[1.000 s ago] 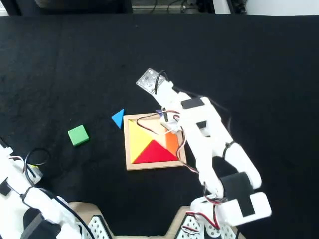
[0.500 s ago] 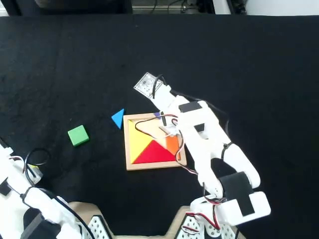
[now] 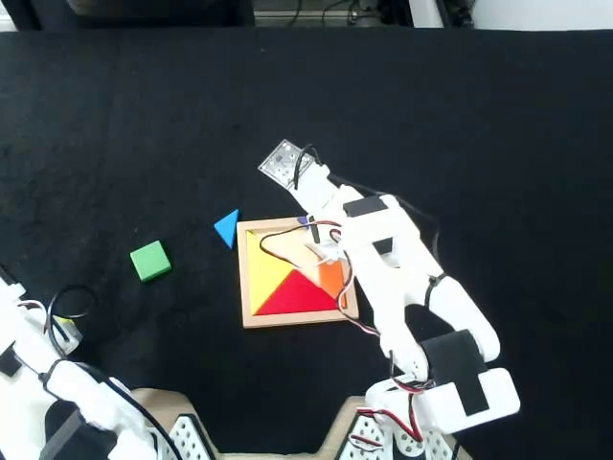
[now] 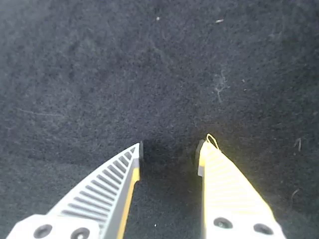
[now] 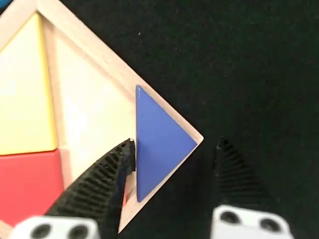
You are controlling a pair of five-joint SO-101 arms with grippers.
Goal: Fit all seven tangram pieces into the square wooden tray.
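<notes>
**Operator:** Report tool state, both arms.

**Technician:** The right gripper (image 5: 176, 143) is spread wide and grips nothing. It straddles the dark blue triangle (image 5: 159, 142), with one finger inside the tray (image 3: 287, 320) close against the triangle's long edge. The other finger is outside the tray over the black cloth (image 3: 479, 144), apart from the piece. The left gripper (image 4: 169, 149) is parted over bare cloth near the table's front edge and is empty.

**Operator:** Location of the work pieces?

**Technician:** The yellow triangle (image 3: 263, 268), red triangle (image 3: 297, 297) and orange piece (image 3: 331, 278) lie in the tray. The dark blue triangle sits at the tray's far corner. Its outer point appears to ride on the wooden rim rather than lie flat inside, but the wrist view does not settle this. The light blue triangle (image 3: 227, 228) lies on the cloth just beside the tray, and the green square (image 3: 150, 260) lies farther out.

**Operator:** Step in hand and next action?

**Technician:** In my judgement, the step in hand is seating the dark blue triangle. The next move calls for a nudge inward so that its short sides meet the corner walls. After that, fetch the light blue triangle and the green square.
</notes>
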